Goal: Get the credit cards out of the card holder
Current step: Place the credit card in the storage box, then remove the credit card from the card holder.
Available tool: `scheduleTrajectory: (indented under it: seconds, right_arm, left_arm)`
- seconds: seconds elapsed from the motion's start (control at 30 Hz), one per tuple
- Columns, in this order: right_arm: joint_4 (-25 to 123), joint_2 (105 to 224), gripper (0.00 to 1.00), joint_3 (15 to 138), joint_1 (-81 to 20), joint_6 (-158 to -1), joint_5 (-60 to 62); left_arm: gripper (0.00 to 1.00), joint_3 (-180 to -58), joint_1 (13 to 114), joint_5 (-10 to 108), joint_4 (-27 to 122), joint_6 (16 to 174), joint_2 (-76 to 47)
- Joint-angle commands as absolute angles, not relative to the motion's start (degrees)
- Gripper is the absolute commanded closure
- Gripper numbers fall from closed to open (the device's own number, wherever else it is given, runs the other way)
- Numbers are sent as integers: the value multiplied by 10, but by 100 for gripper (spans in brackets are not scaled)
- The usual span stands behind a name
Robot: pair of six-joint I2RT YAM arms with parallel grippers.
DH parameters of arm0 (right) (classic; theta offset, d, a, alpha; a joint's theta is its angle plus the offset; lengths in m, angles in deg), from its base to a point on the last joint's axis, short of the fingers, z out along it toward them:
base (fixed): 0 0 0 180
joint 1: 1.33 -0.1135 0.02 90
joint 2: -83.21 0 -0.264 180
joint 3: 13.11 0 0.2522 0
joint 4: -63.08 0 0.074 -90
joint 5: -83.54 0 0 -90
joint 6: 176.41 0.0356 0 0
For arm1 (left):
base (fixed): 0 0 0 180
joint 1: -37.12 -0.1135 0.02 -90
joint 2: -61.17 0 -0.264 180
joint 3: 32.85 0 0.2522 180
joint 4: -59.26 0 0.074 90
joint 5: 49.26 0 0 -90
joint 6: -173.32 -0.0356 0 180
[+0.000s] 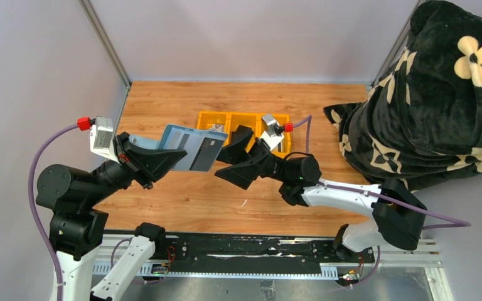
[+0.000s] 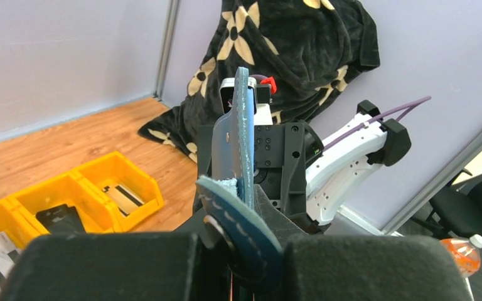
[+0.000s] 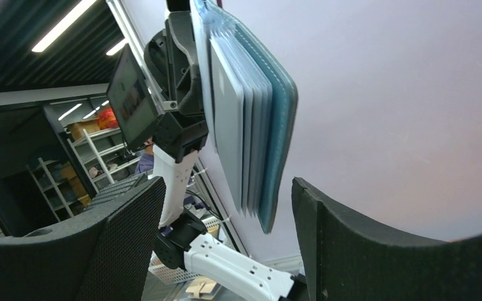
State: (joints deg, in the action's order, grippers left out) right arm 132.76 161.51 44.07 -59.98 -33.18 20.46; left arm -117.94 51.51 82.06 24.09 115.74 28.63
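My left gripper [image 1: 163, 157] is shut on the blue-grey card holder [image 1: 182, 145] and holds it in the air, on edge, left of the table's middle. In the left wrist view the holder [image 2: 243, 144] stands upright out of the shut gripper [image 2: 245, 241]. A dark rectangle [image 1: 208, 155] lies on the holder's right end; I cannot tell if it is a card or a flap. My right gripper [image 1: 227, 155] is open at that end. In the right wrist view the holder's pale-grey plastic sleeves show between its covers just above and between the fingers of the open gripper [image 3: 226, 185], not touching them.
A yellow three-compartment tray [image 1: 246, 117] stands behind the grippers; it [image 2: 135, 172] holds a striped card [image 2: 122, 195] and a black pouch [image 2: 59, 216]. A black flowered blanket [image 1: 427, 106] fills the right side. Grey walls close the back and left.
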Motion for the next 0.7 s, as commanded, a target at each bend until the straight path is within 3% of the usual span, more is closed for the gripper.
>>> scheduleTrajectory:
  seconds: [0.0, 0.23, 0.33, 0.4, 0.43, 0.47, 0.57, 0.67]
  right_arm:
    - [1387, 1639, 23, 476, -627, -345, 196]
    - [1373, 1648, 26, 490, -639, -360, 183]
    - [1364, 1640, 47, 487, -638, -363, 184]
    - [1336, 1627, 76, 486, -633, -363, 191]
    - [1308, 1618, 93, 487, -628, -363, 194]
    - [1274, 1602, 100, 487, -621, -363, 197]
    - [1144, 1558, 100, 498, -593, -365, 234]
    - [860, 1511, 100, 581, -572, -476, 301]
  left_arm:
    - [100, -1178, 518, 824, 274, 1181, 286]
    - [100, -1178, 518, 828, 272, 1185, 289]
    - [100, -1176, 518, 824, 260, 1173, 292]
    - [97, -1173, 518, 818, 241, 1153, 294]
    - [92, -1173, 518, 817, 230, 1139, 295]
    - [78, -1172, 518, 818, 218, 1116, 296]
    - [31, -1180, 518, 804, 164, 1057, 295]
    - [2, -1204, 518, 772, 95, 984, 288]
